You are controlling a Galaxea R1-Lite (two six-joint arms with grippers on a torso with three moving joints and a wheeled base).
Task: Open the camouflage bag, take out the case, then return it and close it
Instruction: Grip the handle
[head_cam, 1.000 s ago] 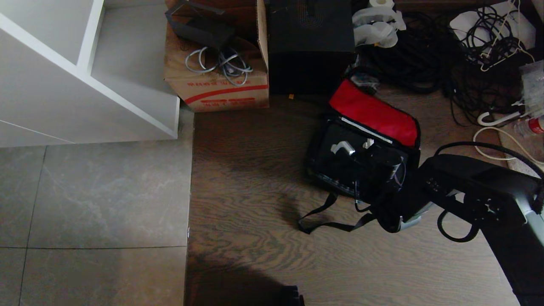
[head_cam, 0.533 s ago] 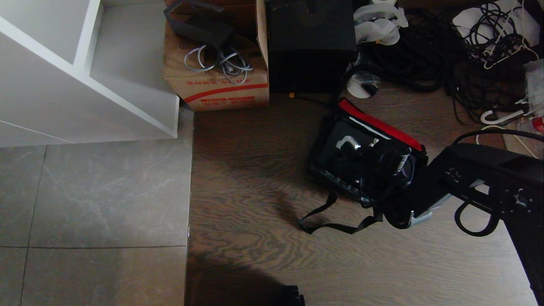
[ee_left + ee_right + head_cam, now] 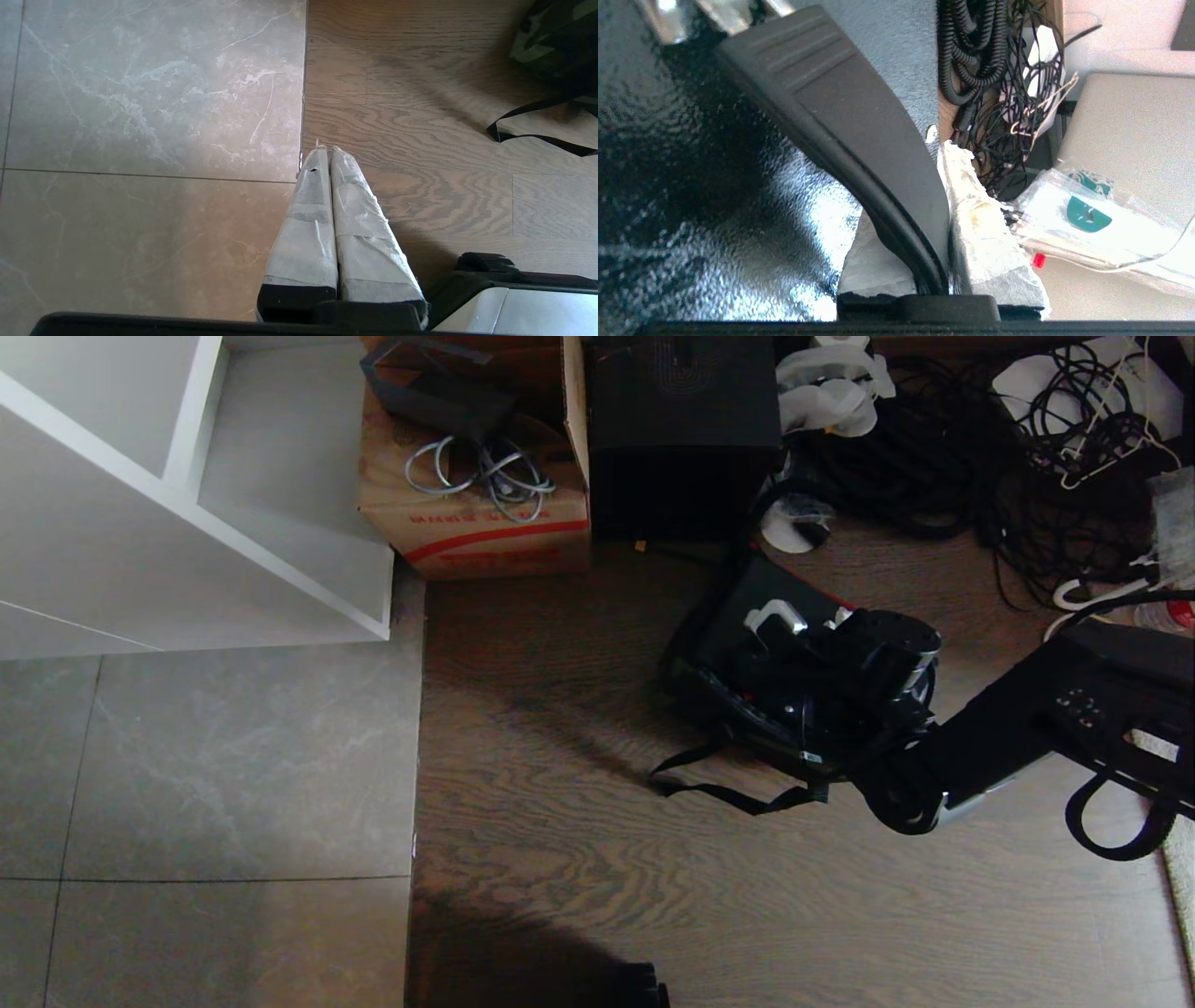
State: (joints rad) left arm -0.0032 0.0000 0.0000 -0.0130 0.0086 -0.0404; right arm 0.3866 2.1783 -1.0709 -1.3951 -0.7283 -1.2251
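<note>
While the case (image 3: 747, 635) is held by its handle (image 3: 859, 140) in the clamped jaws of the right gripper (image 3: 934, 252), right of centre, removal from the camouflage bag (image 3: 738, 728) is judged underway; lifting clear is needed next. Left gripper (image 3: 327, 154) jaws are together.

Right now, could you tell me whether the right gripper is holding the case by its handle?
Yes, the right gripper is shut on the black handle of the case.
</note>
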